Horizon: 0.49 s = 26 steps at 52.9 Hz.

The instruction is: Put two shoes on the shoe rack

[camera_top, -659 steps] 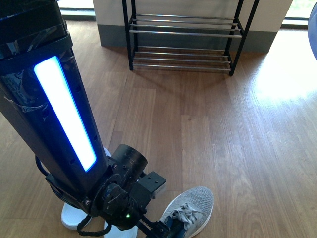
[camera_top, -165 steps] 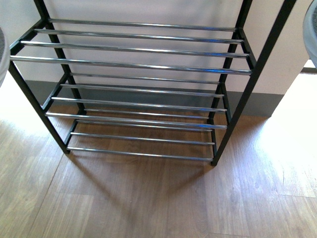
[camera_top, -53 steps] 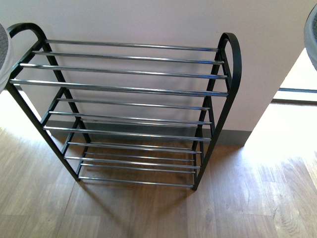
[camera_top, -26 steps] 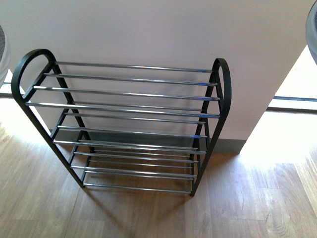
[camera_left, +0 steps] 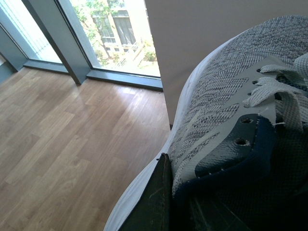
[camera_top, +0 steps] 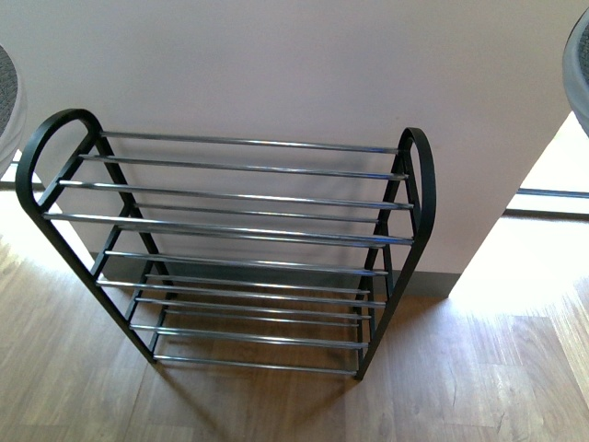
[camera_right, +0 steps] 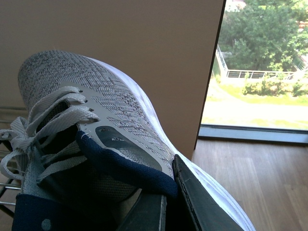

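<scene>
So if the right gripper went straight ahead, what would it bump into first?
Probably the beige wall. The right gripper holds a grey sneaker toe-first toward it, so the toe would touch first. The shoe rack stands further left. Depth is unclear.

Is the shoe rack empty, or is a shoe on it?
Empty. Every tier of the shoe rack shows only bare bars. One grey sneaker fills the left wrist view, the other sneaker the right.
</scene>
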Each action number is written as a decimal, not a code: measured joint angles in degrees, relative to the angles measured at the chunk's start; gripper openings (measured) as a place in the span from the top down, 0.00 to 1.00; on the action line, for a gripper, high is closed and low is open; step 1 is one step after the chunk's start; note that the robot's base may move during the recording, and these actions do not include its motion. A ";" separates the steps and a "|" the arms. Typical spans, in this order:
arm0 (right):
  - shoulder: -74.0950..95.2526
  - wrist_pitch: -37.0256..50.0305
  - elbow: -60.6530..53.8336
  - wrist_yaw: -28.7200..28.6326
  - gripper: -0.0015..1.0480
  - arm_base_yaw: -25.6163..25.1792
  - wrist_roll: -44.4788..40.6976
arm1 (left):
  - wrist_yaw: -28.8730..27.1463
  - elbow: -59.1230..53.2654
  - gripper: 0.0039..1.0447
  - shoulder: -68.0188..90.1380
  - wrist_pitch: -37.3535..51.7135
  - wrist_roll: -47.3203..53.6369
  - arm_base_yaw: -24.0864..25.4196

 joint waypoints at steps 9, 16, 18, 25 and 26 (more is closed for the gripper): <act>0.04 0.00 0.00 0.04 0.99 0.00 0.00 | 0.00 0.00 0.98 0.07 0.00 0.00 0.00; 0.02 0.00 0.00 0.02 0.99 0.00 0.00 | 0.02 0.00 0.98 0.07 0.00 0.00 0.00; 0.00 0.00 0.00 -0.02 0.99 0.00 0.00 | 0.00 0.00 0.98 0.04 0.00 0.02 0.00; 0.00 0.00 0.00 0.02 0.99 0.00 0.02 | 0.02 0.00 0.98 0.04 0.00 0.00 0.00; 0.02 0.00 0.00 0.00 0.99 0.00 0.02 | 0.02 0.00 0.98 0.04 0.00 0.00 0.00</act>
